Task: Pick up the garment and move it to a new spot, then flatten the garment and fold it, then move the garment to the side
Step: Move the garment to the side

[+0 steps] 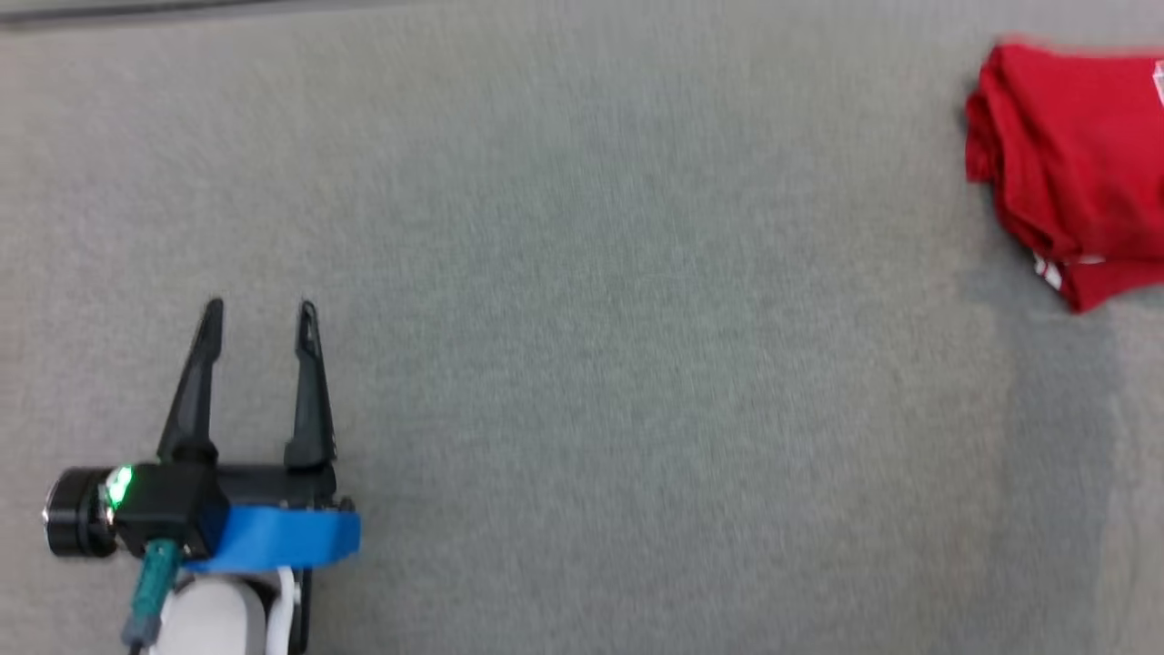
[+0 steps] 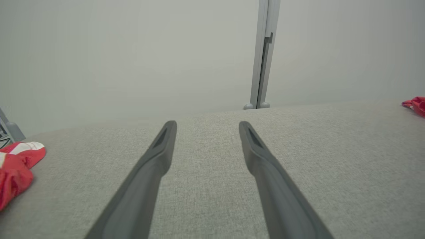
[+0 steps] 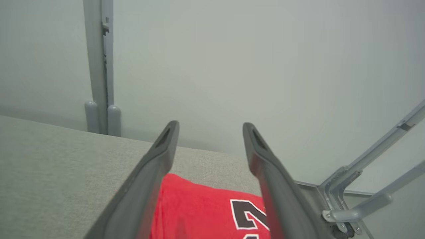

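Folded red cloth garment lies far right on the grey fabric surface, right claw over it and left claw well apart, both gaping empty; side-move seemingly done, next lift clear without snagging.

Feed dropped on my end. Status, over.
Left gripper jaws open, empty. Right gripper jaws open over folded red garment. Second red cloth far left, nothing blocking.

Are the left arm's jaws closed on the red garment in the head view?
No, the left gripper has its jaws apart over the grey surface, and the red garment lies far off at the right edge.
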You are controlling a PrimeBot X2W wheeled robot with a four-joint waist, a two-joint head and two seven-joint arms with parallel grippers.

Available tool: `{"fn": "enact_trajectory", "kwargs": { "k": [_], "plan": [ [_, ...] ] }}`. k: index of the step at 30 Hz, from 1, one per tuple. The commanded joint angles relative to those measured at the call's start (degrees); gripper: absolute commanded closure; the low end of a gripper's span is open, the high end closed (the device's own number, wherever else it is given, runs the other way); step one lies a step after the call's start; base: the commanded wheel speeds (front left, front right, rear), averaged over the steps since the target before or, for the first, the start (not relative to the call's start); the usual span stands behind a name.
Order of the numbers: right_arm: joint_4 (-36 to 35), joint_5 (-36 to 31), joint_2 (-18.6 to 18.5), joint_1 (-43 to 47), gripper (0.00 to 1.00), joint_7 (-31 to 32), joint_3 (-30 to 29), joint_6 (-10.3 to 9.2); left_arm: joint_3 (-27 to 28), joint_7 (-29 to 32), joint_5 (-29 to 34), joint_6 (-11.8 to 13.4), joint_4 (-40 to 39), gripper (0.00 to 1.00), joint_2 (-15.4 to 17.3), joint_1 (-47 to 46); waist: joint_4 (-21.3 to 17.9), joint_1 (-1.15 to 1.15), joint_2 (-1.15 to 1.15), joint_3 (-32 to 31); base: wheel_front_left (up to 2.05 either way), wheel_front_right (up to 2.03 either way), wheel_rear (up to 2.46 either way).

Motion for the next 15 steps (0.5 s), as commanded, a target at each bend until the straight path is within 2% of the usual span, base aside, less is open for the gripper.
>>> {"fn": "enact_trajectory", "kwargs": {
  "k": [1,8,15],
  "plan": [
    [-2.99,-0.42,1.68,2.97,0.0,-0.13,-0.31,0.01,0.47,-0.26,-0.48,0.35,0.54,0.0,-0.09,0.81,-0.79,0.01,0.0,-2.6,0.0,0.0,0.0],
    [-16.23,0.53,8.5,15.93,0.0,-0.14,0.16,0.01,1.59,-0.26,-1.43,0.53,3.16,0.0,-0.71,5.82,0.71,0.01,0.0,-11.2,0.0,0.0,0.0],
    [-19.36,2.75,12.7,25.61,0.0,-0.15,3.58,0.01,2.57,-0.26,-2.06,0.2,5.7,0.0,-1.2,10.99,2.15,0.01,0.0,-19.2,0.0,0.0,0.0]
  ]
}}
